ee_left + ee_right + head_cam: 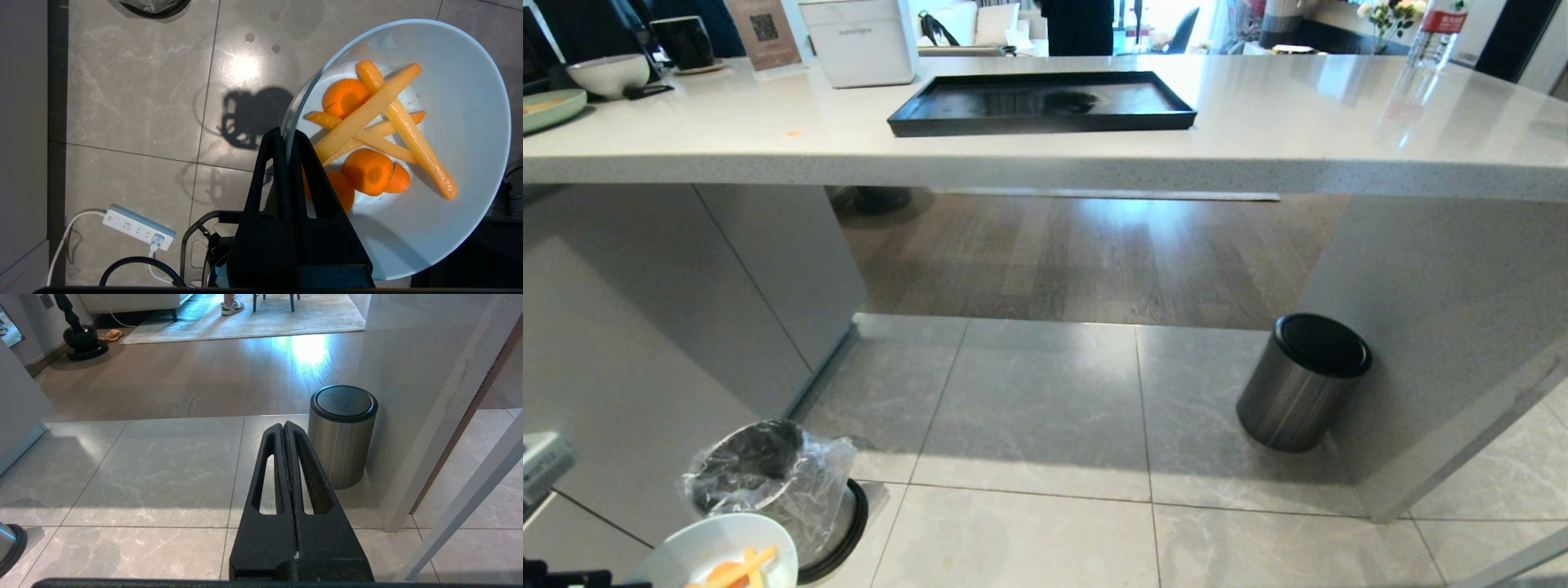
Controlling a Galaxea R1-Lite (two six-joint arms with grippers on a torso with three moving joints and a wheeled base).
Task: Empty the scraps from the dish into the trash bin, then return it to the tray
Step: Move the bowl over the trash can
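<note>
In the head view, at the lower left of the frame, I have the dish [719, 549] high over the floor, with the scraps [737, 570] in it. It sits well short of the bin [772, 482], whose liner mouth gapes beyond the dish's far rim. The tray [1042, 103] lies at the top centre, on the table [1258, 139], with nothing in it. So I judge the carry to the bin still unfinished and the tipping not yet begun.

In the left wrist view, my left pincer [286, 141] is clamped on the dish's near rim at lower centre, carrots and pale sticks piled right of it. Only the bin's base shows, at the top edge. Next I need to bring the dish over the liner mouth and roll the wrist so the scraps slide off the far rim.

In the right wrist view, the right pincer [284, 430] hangs pressed together, empty, at centre, pointing toward a lidded can [342, 435].
</note>
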